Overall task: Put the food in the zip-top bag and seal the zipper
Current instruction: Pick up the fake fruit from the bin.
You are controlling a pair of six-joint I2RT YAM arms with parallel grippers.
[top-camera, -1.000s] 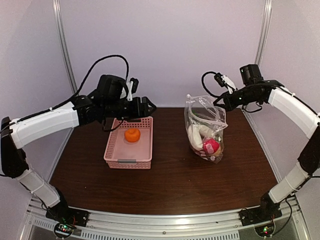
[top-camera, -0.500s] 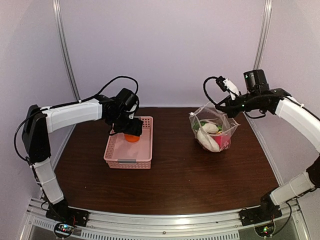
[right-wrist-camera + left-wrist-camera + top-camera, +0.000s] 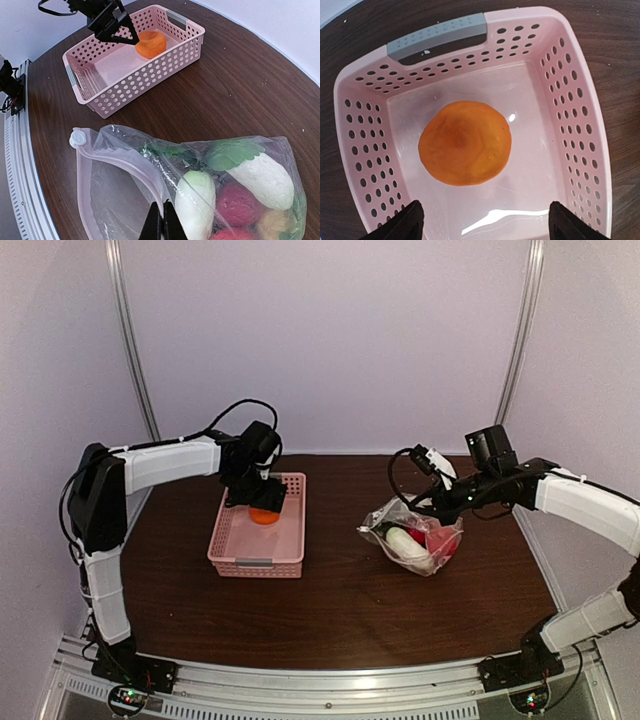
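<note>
Left gripper (image 3: 482,222) spread wide over orange food (image 3: 465,142) in pink basket (image 3: 570,125). Right gripper (image 3: 162,220) pinches zip-top bag (image 3: 115,195), other food (image 3: 260,177) inside.

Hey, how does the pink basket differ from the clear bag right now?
The pink basket is rigid and perforated; the zip-top bag is clear and crinkly. The basket holds only the orange piece; the bag holds several, including a white-and-green piece. The open left gripper hovers over the basket, while the shut right gripper pinches the bag. Both sit on the table.
</note>
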